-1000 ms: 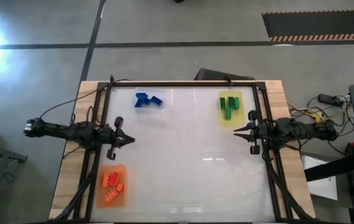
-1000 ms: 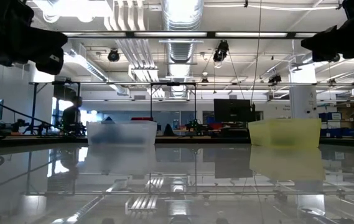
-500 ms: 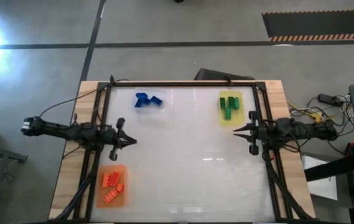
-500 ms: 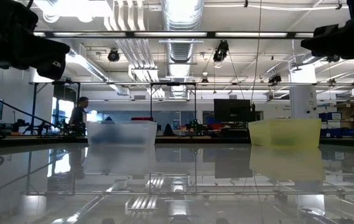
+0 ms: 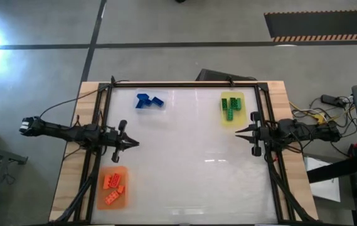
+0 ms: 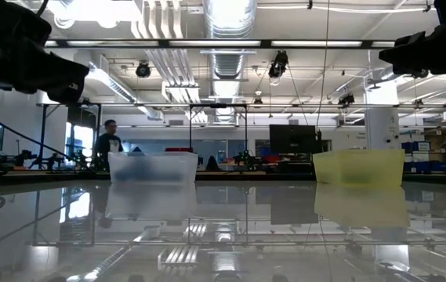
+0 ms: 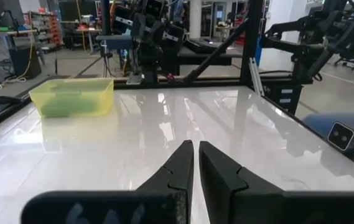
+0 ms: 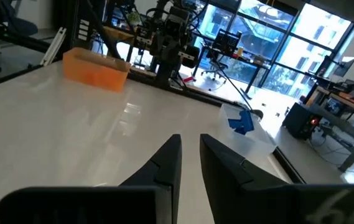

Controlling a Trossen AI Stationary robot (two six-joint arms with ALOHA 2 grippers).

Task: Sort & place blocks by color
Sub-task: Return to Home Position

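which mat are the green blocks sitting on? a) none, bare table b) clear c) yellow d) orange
c, in the high view the green blocks lie on the yellow mat at the table's far right corner.

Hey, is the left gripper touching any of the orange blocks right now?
Apart. The high view shows the left gripper hanging over bare table, with white surface between it and the orange blocks on their mat.

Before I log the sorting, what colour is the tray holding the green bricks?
Translucent yellow tray, clearest in the high view.
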